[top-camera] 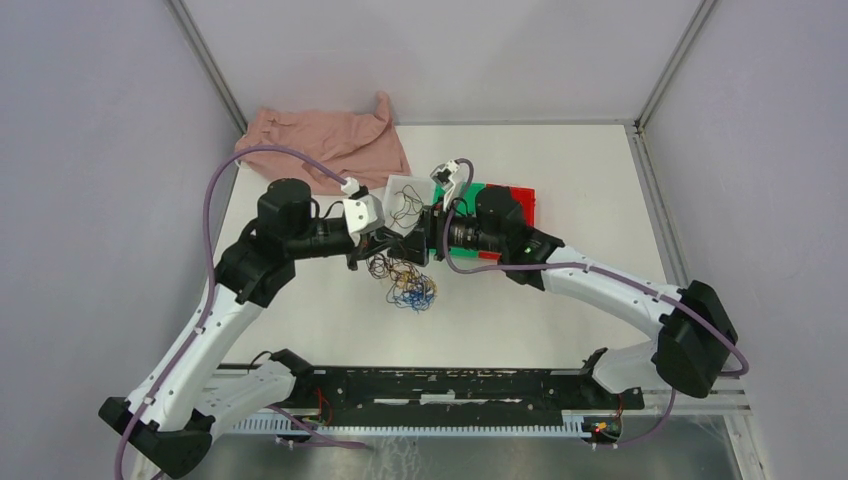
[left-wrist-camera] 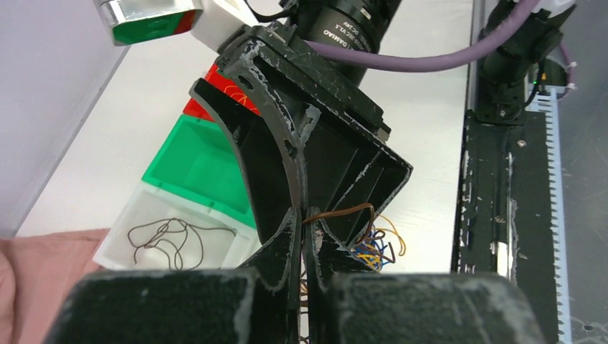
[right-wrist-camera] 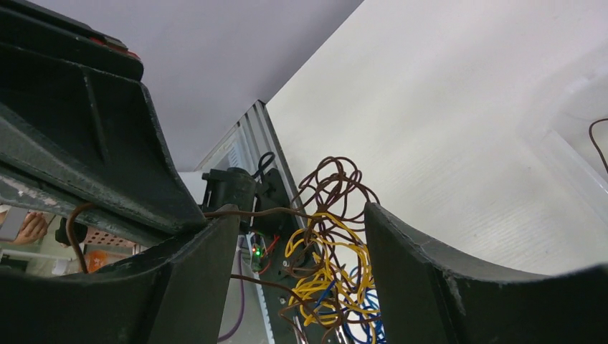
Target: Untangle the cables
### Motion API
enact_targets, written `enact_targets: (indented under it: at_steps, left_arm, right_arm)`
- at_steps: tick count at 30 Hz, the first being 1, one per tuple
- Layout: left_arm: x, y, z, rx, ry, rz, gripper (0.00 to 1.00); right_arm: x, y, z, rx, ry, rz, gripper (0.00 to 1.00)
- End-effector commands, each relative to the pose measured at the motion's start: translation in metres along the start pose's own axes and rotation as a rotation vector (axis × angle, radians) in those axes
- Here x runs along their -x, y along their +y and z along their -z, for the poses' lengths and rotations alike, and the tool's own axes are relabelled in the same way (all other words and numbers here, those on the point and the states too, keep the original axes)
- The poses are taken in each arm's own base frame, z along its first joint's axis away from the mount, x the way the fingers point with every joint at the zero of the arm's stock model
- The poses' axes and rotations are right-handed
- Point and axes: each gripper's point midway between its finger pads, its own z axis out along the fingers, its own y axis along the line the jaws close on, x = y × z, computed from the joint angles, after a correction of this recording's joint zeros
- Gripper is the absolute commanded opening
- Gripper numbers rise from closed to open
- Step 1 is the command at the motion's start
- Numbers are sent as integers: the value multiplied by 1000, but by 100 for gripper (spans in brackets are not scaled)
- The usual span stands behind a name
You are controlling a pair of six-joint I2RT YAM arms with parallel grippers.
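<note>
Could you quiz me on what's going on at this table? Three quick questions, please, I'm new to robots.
1. True or false: the white bin holds a brown loop.
2. The right gripper is: A open, B shut, C out of view.
3. What colour is the cable pinched in the shut left gripper?

Key: 1 true; 2 A; 3 brown.
</note>
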Motion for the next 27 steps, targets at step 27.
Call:
enact_targets:
  at_steps: [27]
  left_arm:
    - [86, -20, -19, -95, -253, -85, 3]
  right_arm:
    - [-82, -77, -90, -235, -45, -40, 68]
